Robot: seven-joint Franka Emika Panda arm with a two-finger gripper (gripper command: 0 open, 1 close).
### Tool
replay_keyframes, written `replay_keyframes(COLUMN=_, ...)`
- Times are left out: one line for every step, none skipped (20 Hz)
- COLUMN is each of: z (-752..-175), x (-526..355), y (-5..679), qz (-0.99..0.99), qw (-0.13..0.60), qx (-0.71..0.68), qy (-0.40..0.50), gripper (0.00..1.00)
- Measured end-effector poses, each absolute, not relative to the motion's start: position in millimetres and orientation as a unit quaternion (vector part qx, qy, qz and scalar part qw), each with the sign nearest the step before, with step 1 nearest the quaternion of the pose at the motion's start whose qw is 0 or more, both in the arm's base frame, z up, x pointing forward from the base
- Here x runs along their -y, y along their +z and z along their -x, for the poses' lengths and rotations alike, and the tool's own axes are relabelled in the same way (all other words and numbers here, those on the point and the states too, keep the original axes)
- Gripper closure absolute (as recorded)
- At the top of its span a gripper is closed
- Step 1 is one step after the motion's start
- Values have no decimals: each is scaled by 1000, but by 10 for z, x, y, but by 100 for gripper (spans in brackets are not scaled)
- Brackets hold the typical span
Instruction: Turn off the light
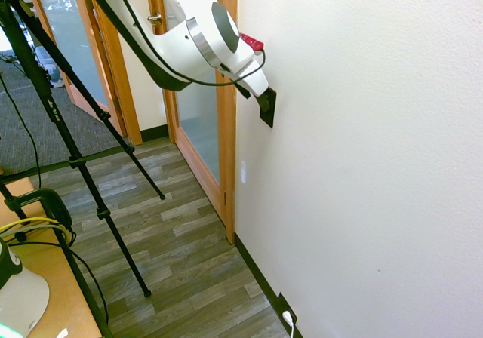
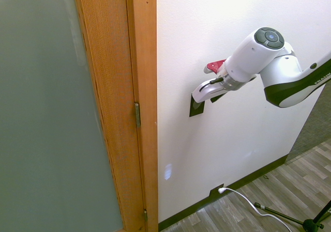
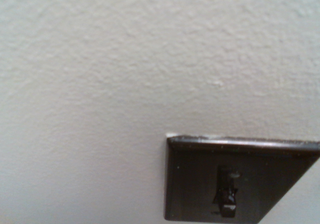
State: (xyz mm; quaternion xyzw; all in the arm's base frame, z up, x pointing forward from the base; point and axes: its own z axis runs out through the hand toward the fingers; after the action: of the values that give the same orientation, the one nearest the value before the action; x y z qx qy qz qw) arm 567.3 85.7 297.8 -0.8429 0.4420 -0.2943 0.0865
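The light switch is a small black upright plate [image 1: 269, 112] on the white wall, just right of the wooden door frame. My gripper [image 1: 259, 93] is pressed close against the plate's upper part and hides part of it. From the other side the gripper [image 2: 198, 97] covers the top of the plate [image 2: 196, 109]. In the wrist view the plate [image 3: 190, 184] is very close, with its small dark toggle [image 3: 226, 196] in the middle. No lamp is in view.
A wooden door frame [image 1: 226, 127] with a frosted glass door [image 2: 46, 113] stands beside the switch. Low on the wall, a black outlet plate [image 1: 282, 305] holds a white plug [image 2: 222, 190] with its cord trailing over the wood floor [image 1: 189, 255].
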Motion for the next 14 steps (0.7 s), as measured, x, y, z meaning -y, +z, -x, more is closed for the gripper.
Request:
replay_keyframes(z=-5683, x=-863, y=2976, qz=842, qw=88, qx=-443, qy=-295, gripper=100)
replay_keyframes(z=-5696, x=-871, y=2976, qz=842, qw=88, qx=-443, qy=-296, gripper=100)
replay_keyframes(z=-5710, x=-878, y=2975, qz=841, qw=89, qx=-443, qy=-296, gripper=100)
replay_keyframes(z=-5720, x=-884, y=2969, qz=841, qw=90, qx=-444, qy=-296, gripper=100)
replay_keyframes(z=-5729, x=-887, y=2956, qz=840, qw=91, qx=-446, qy=-296, gripper=100)
replay_keyframes(z=-5738, x=-883, y=2942, qz=839, qw=92, qx=-446, qy=-296, gripper=100)
replay_keyframes(z=-5744, x=-874, y=2930, qz=838, qw=94, qx=-448, qy=-296, gripper=100)
replay_keyframes(z=-5749, x=-860, y=2925, qz=837, qw=95, qx=-448, qy=-298, gripper=100)
replay_keyframes(z=-5756, x=-842, y=2926, qz=836, qw=96, qx=-450, qy=-300, gripper=100)
replay_keyframes(z=-5767, x=-828, y=2935, qz=834, qw=97, qx=-452, qy=-303, gripper=100)
replay_keyframes(z=-5773, x=-817, y=2944, qz=832, qw=97, qx=-452, qy=-306, gripper=100)
replay_keyframes(z=-5777, x=-811, y=2949, qz=831, qw=97, qx=-453, qy=-308, gripper=100)
replay_keyframes(z=-5779, x=-812, y=2951, qz=830, qw=97, qx=-453, qy=-308, gripper=100)
replay_keyframes(z=-5785, x=-813, y=2948, qz=830, qw=97, qx=-453, qy=-309, gripper=100)
